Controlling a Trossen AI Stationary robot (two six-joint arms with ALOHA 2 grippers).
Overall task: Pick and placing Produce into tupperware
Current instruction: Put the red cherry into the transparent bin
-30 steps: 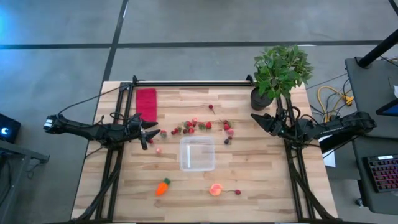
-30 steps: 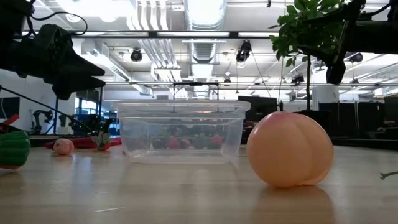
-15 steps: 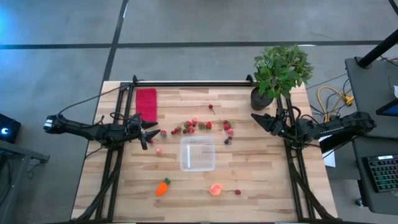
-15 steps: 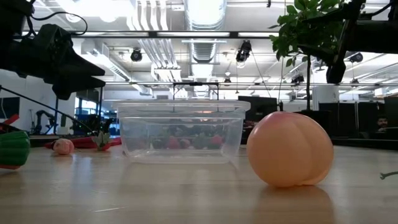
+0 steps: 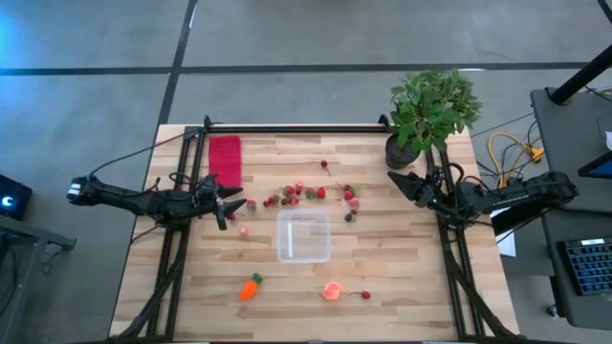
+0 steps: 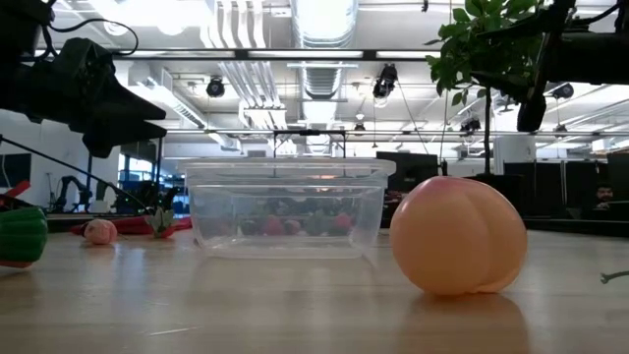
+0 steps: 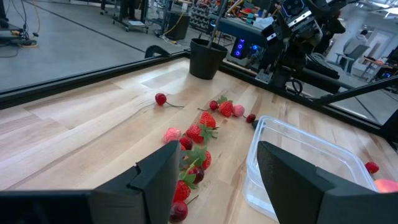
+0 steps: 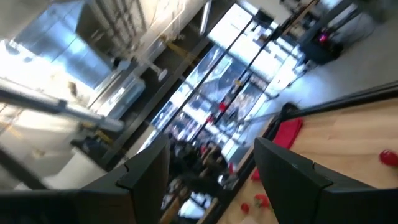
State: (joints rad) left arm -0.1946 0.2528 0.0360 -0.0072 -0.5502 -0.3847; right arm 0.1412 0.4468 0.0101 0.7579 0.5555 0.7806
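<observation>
— Fingers on the left gripper [image 7: 214, 180] stood apart, empty, near the berries [image 5: 304, 192]; the right gripper [image 5: 400, 182] was parted too, by the plant pot [image 5: 401, 151].

— And the carrot [image 5: 251, 287]?

— Lay near the container [image 5: 304, 236], long axis slanted, green top toward it. Probably light and stiff; I'd grip mid-body.

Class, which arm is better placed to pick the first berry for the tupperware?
Left. The left gripper is open, low beside the berries, facing them and the tupperware. The right gripper is tilted up by the potted plant.
</observation>
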